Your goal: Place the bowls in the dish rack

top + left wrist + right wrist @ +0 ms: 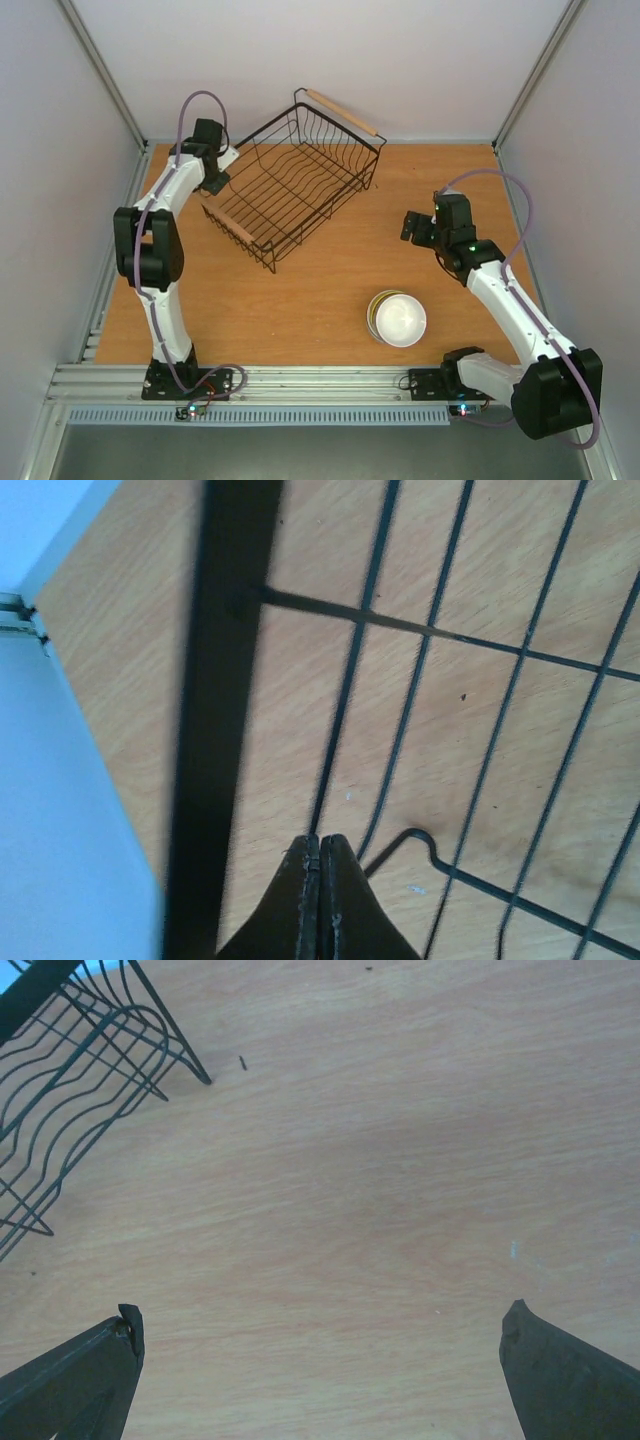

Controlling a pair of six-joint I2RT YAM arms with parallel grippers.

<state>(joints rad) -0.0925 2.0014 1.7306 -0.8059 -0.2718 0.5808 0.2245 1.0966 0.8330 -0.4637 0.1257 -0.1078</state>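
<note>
The dish rack, a black wire basket with two wooden bar handles, stands skewed at the back left of the table. A stack of bowls sits near the front, right of centre. A white bowl is on top and a yellow-green rim shows under it. My left gripper is at the rack's left corner. In the left wrist view it is shut, hovering over the rack's wires, with nothing seen between its tips. My right gripper hangs open over bare wood, behind the bowls, with the rack's corner ahead of it.
A blurred thick black bar of the rack crosses the left wrist view close to the fingers. Grey walls enclose the table on the left, back and right. An aluminium rail with both arm bases runs along the near edge.
</note>
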